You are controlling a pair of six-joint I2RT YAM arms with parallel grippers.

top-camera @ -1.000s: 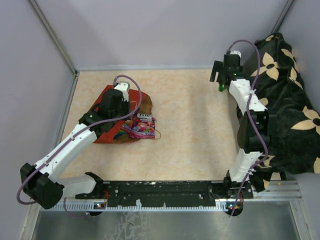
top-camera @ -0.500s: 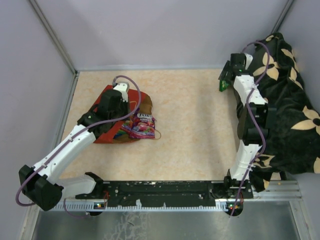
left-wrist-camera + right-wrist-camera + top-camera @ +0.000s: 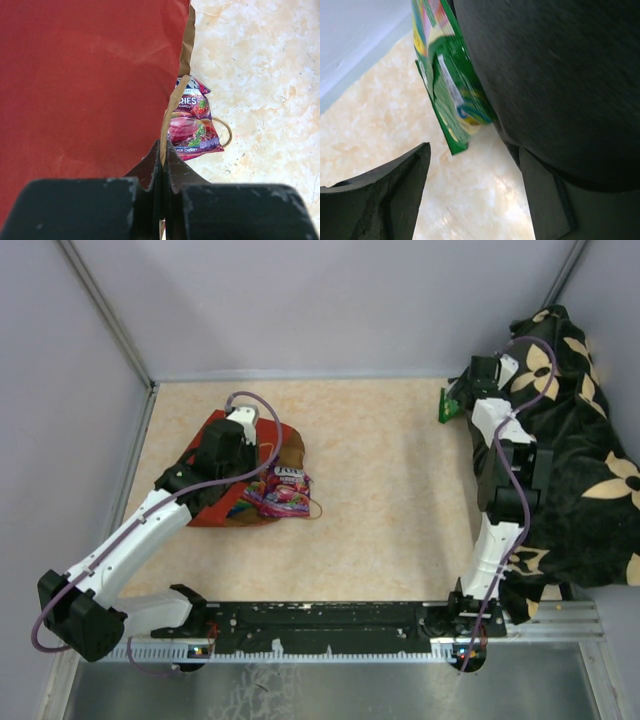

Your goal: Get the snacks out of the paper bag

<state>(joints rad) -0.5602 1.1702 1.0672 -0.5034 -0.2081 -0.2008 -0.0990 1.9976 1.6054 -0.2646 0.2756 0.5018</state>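
The red paper bag (image 3: 212,424) lies on its side at the left of the table, its brown inside facing right. My left gripper (image 3: 247,474) is shut on the bag's mouth edge (image 3: 172,107), with the paper pinched between the jaws (image 3: 163,150). A purple candy packet (image 3: 283,492) lies at the mouth, just beyond the fingertips (image 3: 192,125). A green snack packet (image 3: 445,405) stands at the far right against the black cloth. My right gripper (image 3: 462,395) hovers open next to it. In the right wrist view, the green packet (image 3: 447,85) is ahead of the gripper (image 3: 475,150), not between its jaws.
The black flower-patterned cloth (image 3: 570,440) fills the right side and presses close to the right arm (image 3: 555,75). A thin brown loop handle (image 3: 227,132) lies on the table beside the purple packet. Grey walls close in the back and left.
The right arm has swung right and back toward the cloth, and its jaws have narrowed a little. The green packet stays by the cloth. The left arm and the bag have not moved.
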